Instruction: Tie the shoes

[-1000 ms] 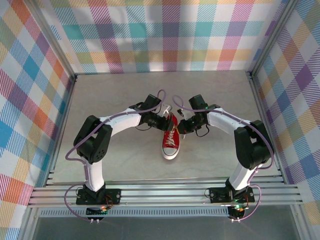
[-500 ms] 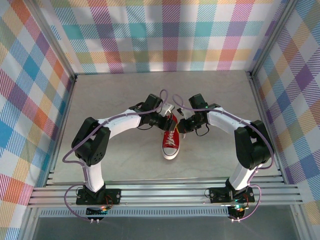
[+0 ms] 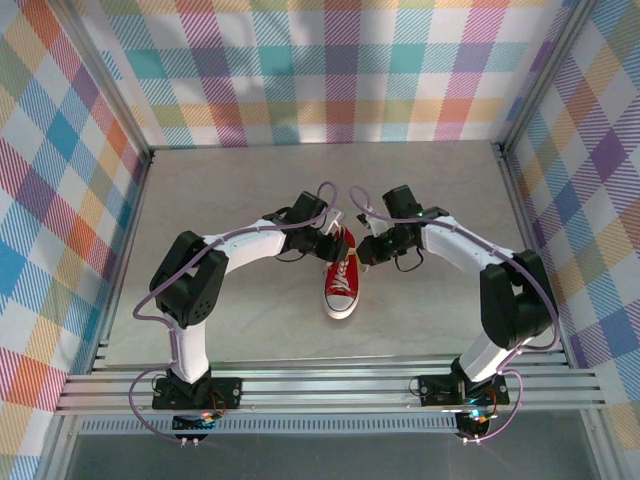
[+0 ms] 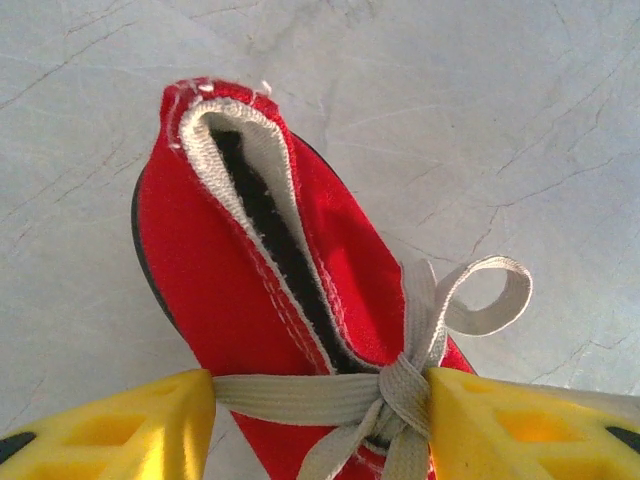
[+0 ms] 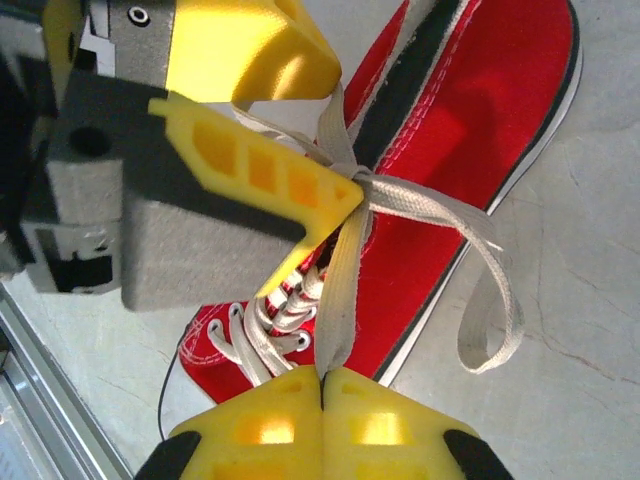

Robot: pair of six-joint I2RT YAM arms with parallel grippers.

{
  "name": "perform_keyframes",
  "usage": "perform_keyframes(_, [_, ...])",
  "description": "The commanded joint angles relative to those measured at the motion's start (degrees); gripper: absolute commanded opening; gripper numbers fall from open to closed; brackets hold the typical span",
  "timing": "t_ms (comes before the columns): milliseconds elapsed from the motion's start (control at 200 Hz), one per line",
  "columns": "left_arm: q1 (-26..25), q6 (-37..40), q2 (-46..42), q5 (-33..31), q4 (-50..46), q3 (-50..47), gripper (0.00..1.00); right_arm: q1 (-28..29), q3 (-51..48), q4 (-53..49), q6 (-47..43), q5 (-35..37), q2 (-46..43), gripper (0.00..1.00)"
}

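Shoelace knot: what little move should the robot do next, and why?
Probably the right end effector, shut on a lace, should pull it gently away from the red sneaker. The knot sits inside the open left end effector and looks loose, with one loop beside it.

Open room: bare table [image 3: 230,190] left, right and toe-side of the shoe [image 3: 342,285].
Blocked: left hand [image 3: 333,240] and right hand [image 3: 366,251] crowd the heel end, a taut lace [image 5: 340,290] strung between them.
Edges: walls [image 3: 330,70] well apart.

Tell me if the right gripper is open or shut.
Shut. The right gripper has its yellow jaws pressed together on a white lace that runs up to the knot on the red sneaker.
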Motion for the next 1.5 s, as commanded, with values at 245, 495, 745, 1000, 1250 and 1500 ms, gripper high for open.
perform_keyframes(245, [0.8,-1.5,0.7,-1.2,-0.7,0.0,0.56,-0.8,-6.3,-4.1,-1.2,-0.8,-4.6,0.00])
perform_keyframes(495, [0.9,-2.0,-0.3,-0.6,0.2,-0.4,0.57,-0.9,-7.5,-5.0,-1.4,-0.9,-4.5,0.08])
perform_keyframes(745, [1.4,-4.4,-8.0,-1.3,0.9,-2.2,0.67,-3.2,-3.7,-7.7,-4.7,4.5,-8.0,0.56])
perform_keyframes(1000, [7.3,-16.4,-13.8,3.4,9.0,-9.3,0.68,-5.3,0.2,-4.1,-8.2,5.4,-1.3,0.59])
perform_keyframes(1250, [9.7,-28.6,-11.3,8.0,21.5,-16.2,0.68,-4.4,1.8,-2.5,-12.4,2.6,4.6,0.59])
perform_keyframes(1500, [9.3,-36.2,-5.2,11.6,33.1,-18.1,0.68,-2.8,4.4,-2.6,-14.7,3.6,9.9,0.58])
